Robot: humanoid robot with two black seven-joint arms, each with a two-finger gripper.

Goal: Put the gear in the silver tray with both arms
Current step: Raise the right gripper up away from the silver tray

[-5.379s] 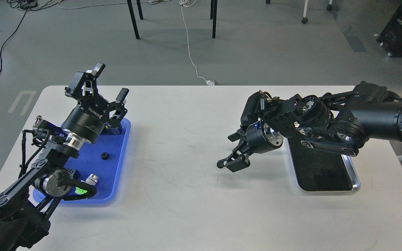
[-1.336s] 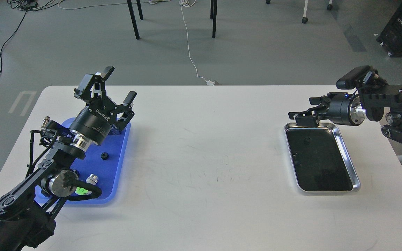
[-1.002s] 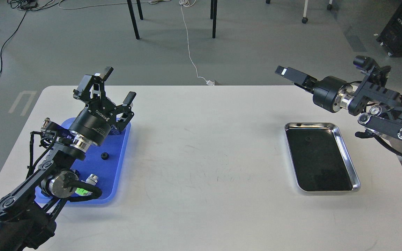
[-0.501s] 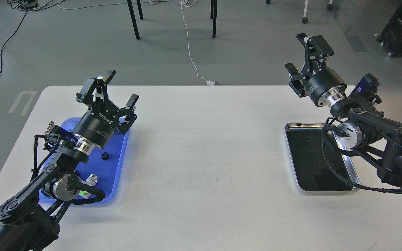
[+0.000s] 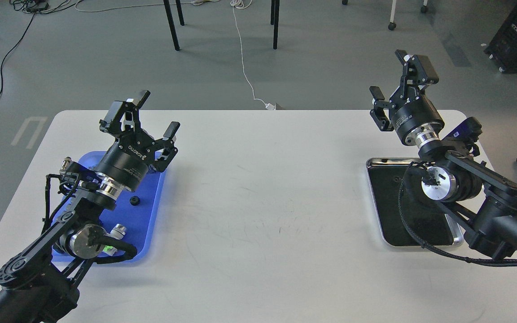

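Gear (image 5: 396, 180) lies in silver tray (image 5: 457, 238), below parted right gripper (image 5: 397, 85).

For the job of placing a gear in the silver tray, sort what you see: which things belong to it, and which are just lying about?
Belongs:
silver tray
small gear in it
left end effector
right end effector

Lying about:
blue tray
black gear on it
silver fitting on it

Bright, even overhead light; sharp focus throughout, no motion blur. Soft faint shadows under both arms on the white rectangular table (image 5: 258, 211). Shiny rectangular silver metal tray (image 5: 374, 192) shows rim glare.
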